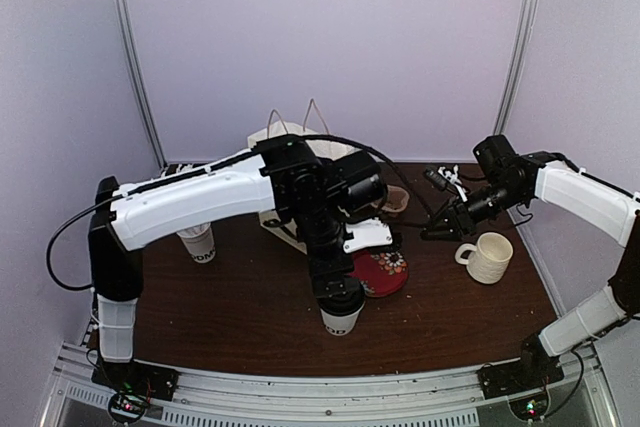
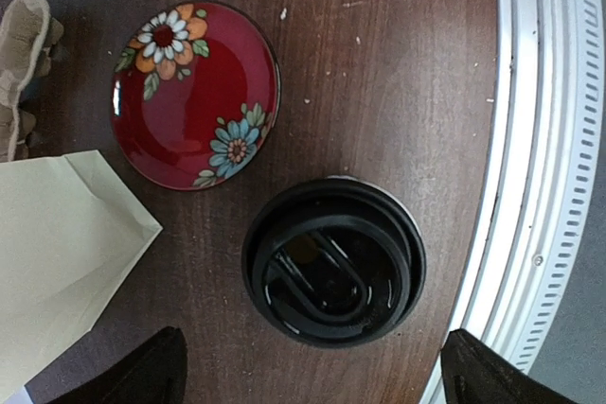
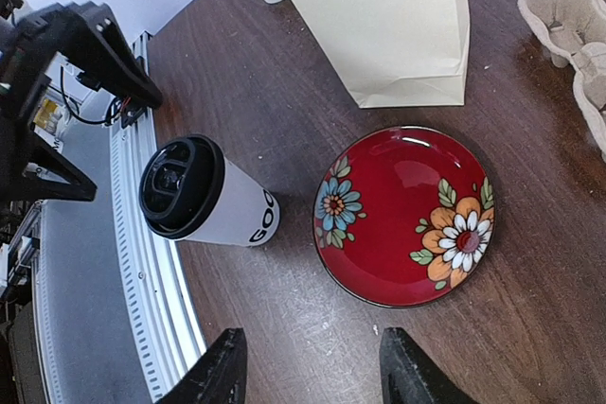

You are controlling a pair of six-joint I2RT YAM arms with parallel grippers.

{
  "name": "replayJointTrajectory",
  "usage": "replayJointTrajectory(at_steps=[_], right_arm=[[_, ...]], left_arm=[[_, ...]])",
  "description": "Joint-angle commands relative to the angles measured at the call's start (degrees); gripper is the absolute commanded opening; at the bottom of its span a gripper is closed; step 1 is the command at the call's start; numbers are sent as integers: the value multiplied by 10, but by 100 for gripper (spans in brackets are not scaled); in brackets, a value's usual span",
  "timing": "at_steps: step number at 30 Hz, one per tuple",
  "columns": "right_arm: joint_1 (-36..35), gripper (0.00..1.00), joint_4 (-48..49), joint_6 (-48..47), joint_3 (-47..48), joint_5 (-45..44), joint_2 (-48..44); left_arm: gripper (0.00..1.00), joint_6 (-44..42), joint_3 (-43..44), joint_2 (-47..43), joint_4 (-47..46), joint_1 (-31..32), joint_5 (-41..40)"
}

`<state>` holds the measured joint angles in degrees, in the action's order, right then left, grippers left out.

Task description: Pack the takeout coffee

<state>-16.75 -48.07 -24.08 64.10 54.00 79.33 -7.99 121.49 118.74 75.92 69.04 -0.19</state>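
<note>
The left gripper (image 2: 312,380) hangs over the takeout cup (image 3: 237,219) with its jaws spread wide, wider than the cup's black lid (image 2: 333,262). In the left wrist view the two dark fingertips (image 2: 142,376) sit at the bottom corners, one on each side. The lid lies above the gap between them, and bare wood shows around it. Neither finger touches it there, and the jaws hold nothing.

The right gripper (image 3: 312,376) is open too, though less widely. Its fingers (image 3: 222,371) hover over bare table with nothing between them. From above, this gripper is off to the right, in the air between the bag and the cream mug (image 1: 488,257).

The cup stands upright close to the near edge of the table (image 2: 398,63), just inside the metal rail (image 2: 530,139). The lid is seated on its rim, and dark letters show low on its white side (only "GO" can be read from the right wrist). A red plate painted with flowers (image 3: 407,215) lies flat just beside it, farther from the rail, with a strip of wood between them.

Beyond the plate is a cream paper bag (image 3: 388,16), and a moulded cardboard cup carrier (image 3: 578,26) sits near the bag and plate. A second paper cup (image 1: 198,242) stands well apart at the left of the table.
</note>
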Motion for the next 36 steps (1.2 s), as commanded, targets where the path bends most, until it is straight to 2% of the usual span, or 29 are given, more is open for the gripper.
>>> replayJointTrajectory(at_steps=[1,5,7,9,11,13,18,23,32,36], right_arm=[[-6,51,-30,-5,32,10,12],[-13,50,-57,6,59,5,20],[-19,50,-61,22,65,3,24],[-29,49,-68,36,68,-6,30],[-43,48,-82,52,71,-15,42],[-58,48,-100,62,70,-12,57],[-98,46,-118,74,34,9,74],[-143,46,-83,102,2,11,72],[-191,51,-79,126,41,34,144],[-200,52,-83,130,61,80,173]], left_arm=[[98,-1,-13,-62,-30,-5,-27],[98,27,-80,-112,-92,-22,-45],[97,79,-113,-133,-135,-42,-50],[91,170,-141,-150,-162,-76,-52],[86,225,-195,-178,-210,-105,-31],[85,252,-278,-211,-280,-111,-11],[83,342,-393,-255,-395,-113,21],[83,396,-449,-259,-451,-113,29],[80,411,-468,-239,-484,-113,83],[73,409,-464,-222,-478,-113,105]])
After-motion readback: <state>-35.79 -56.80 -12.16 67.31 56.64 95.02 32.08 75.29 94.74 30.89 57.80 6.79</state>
